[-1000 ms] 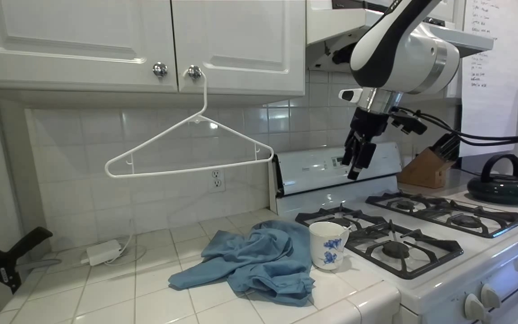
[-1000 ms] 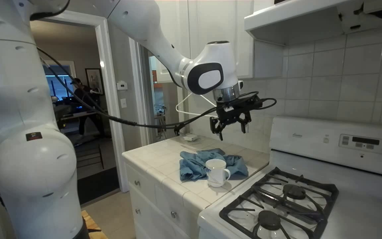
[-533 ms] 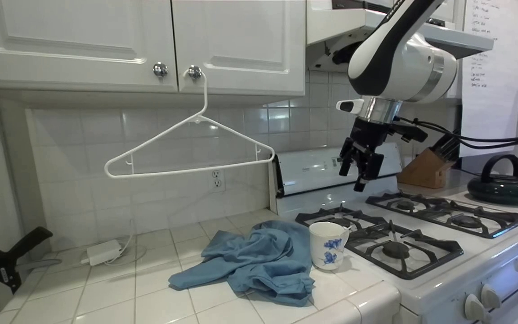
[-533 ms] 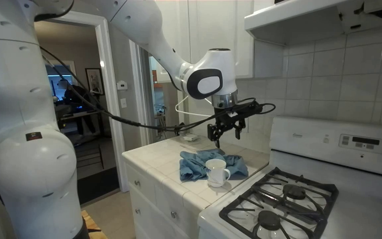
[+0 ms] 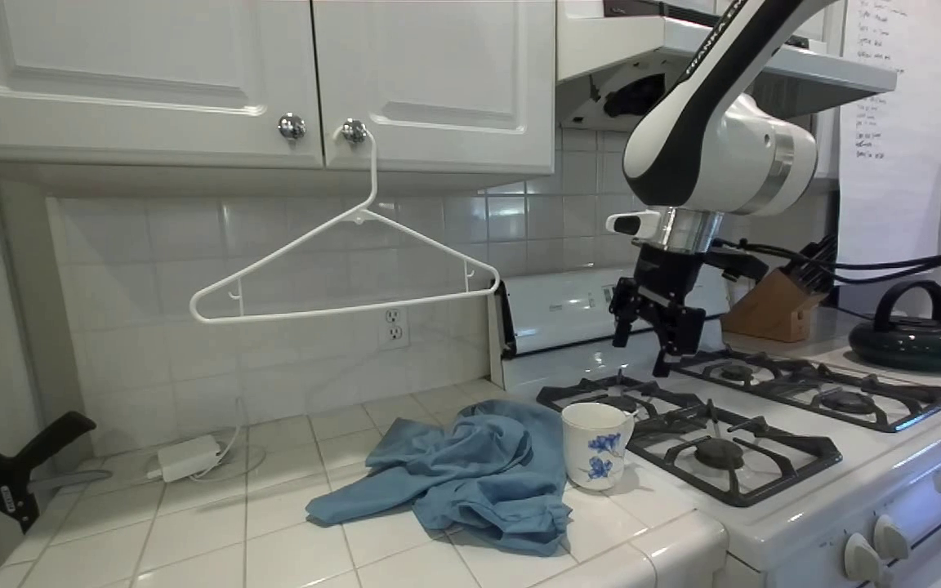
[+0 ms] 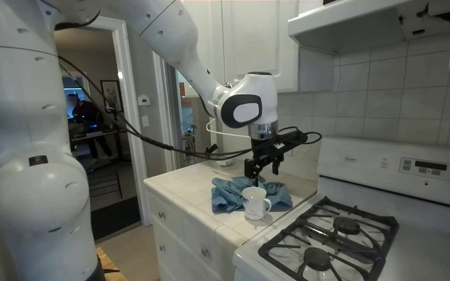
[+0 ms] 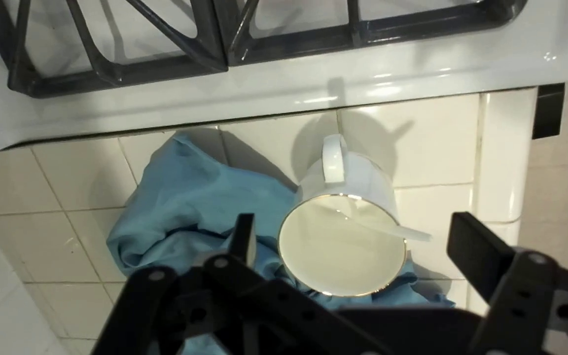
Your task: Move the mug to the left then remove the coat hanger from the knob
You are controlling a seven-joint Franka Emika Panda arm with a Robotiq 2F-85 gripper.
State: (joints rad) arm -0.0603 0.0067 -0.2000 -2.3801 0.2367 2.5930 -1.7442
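Now, set against the frame half a second back, the gripper (image 6: pixel 265 178) sits lower in both exterior views. Its fingers (image 7: pixel 479 251) are spread wide, released. The wrist view shows the white mug (image 7: pixel 341 244) between them; in an exterior view the tips are above its rim and apart from it. Mug: upright, position unchanged, handle toward the gas stove (image 7: pixel 264 93). Crumpled blue cloth (image 5: pixel 487 465) and white coat hanger (image 5: pixel 359 215) likewise unchanged.

Arm (image 5: pixel 732 155): slants down to the wrist; wrist points downward, also lower than in the earlier frame.

Edges: mug stands on the tiled counter (image 5: pixel 209 510) just beside the stove seam, near the counter's rounded front edge. Cloth lies on the mug's side away from the stove; whether the two touch cannot be told. Beyond the cloth, white tile runs on to a power adapter (image 5: pixel 186 459). Range hood (image 5: pixel 609 49) juts out higher than the gripper. Hanger's hook loops over a silver knob (image 5: pixel 354 131) on the upper cabinet (image 5: pixel 454 65), well apart from the gripper.
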